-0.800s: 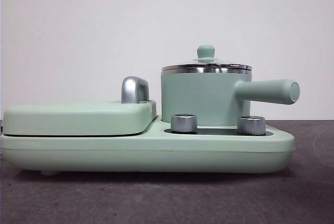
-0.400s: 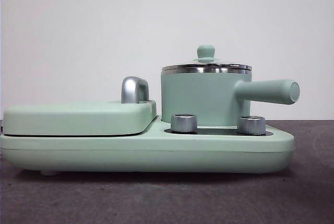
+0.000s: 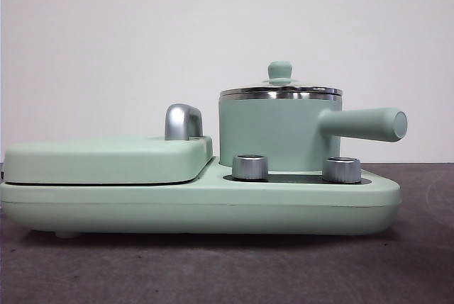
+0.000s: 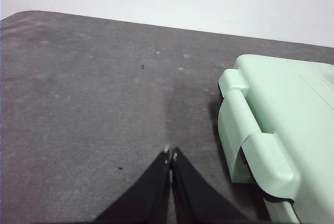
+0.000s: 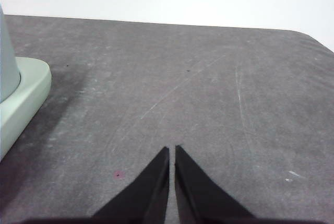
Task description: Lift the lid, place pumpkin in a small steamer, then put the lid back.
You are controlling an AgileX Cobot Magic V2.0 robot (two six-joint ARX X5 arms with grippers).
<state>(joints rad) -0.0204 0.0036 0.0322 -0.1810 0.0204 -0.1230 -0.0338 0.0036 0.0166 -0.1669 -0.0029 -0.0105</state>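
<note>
The small steamer [image 3: 273,134], a mint-green pot with a long side handle [image 3: 365,124], stands on the right half of a mint-green cooker base [image 3: 198,205]. The lid [image 3: 280,91], steel-rimmed with a mint knob, rests closed on it. The pumpkin is out of view. Neither gripper shows in the front view. My left gripper [image 4: 170,153] is shut and empty above the grey table, beside the cooker's left end [image 4: 271,135]. My right gripper [image 5: 172,151] is shut and empty over the table, to the right of the cooker's corner [image 5: 21,96].
A wide flat griddle cover [image 3: 106,159] with a chrome handle [image 3: 183,121] fills the cooker's left half. Two chrome dials [image 3: 250,166] [image 3: 342,169] sit in front of the pot. A white wall stands behind the grey table [image 3: 227,268].
</note>
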